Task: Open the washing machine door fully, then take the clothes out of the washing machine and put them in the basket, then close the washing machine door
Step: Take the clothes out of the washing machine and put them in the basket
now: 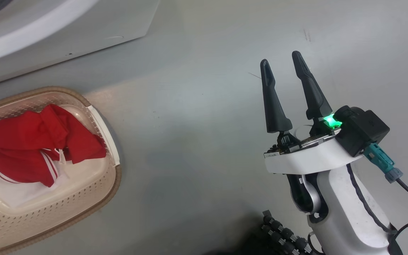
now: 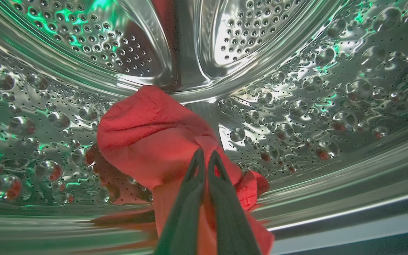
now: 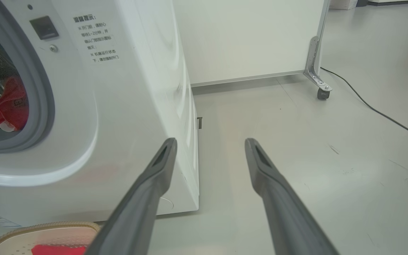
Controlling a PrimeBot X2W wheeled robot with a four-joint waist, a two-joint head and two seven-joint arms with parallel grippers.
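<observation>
Presently, item by item.

Left pincer: shut tight on a fold of the red garment, deep inside the drum. The fabric bunches at and beyond the tips and drapes beneath the fingers onto the drum's lower wall. The pinch sits on a gathered ridge, likely so that the whole piece follows when the arm draws out.

Garment: one lump, ahead of and under the left pincer, touching the perforated steel. The red glints around it read as reflections in the metal.

Right pincer: fingers spread wide, holding nothing, hovering over bare floor. It is probably parked there to leave the left arm's path from the opening to the basket free.

Washer: to the left of and ahead of the right pincer, near it. The grey ring frames an uncovered opening with red cloth inside.

Basket: well to the left of the right pincer, on the floor just before the washer, so the carry is short. Red clothes with white trim already lie in it, covering most of its bottom.

Outstanding, by my reckoning: lift out this garment, drop it in the basket, shut the door.
</observation>
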